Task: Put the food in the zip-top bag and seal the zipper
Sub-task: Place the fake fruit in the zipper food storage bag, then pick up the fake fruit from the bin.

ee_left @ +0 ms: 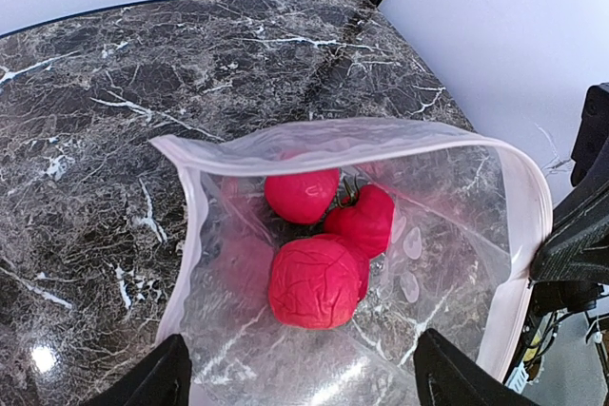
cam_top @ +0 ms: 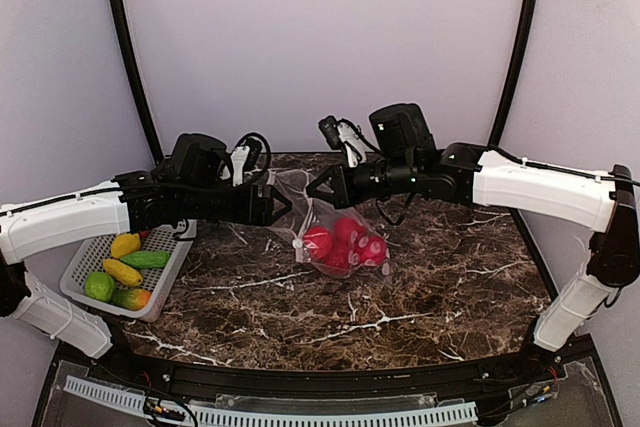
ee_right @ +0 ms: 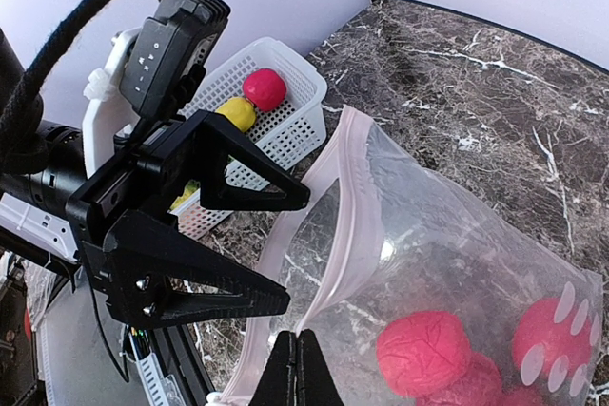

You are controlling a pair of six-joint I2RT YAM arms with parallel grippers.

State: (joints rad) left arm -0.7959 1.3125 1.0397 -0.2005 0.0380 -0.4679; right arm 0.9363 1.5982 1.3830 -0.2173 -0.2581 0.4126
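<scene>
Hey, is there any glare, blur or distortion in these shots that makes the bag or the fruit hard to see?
Top external view: soft even light, black side posts bowed by the lens, red fruit clear. Left wrist view: bright glare spot on the marble table, sheen low on the zip-top bag, fruit sharp. Right wrist view: left gripper dark with little detail, cable soft at top left.

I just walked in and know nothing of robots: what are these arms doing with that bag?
They are packing toy food into a zip-top bag. The right hand pinches the bag's pink rim, holding its mouth open; the left hand is open at the mouth, holding nothing. Several red pieces lie inside. Green, yellow and orange pieces wait in the white basket, and the bag is unsealed.
</scene>
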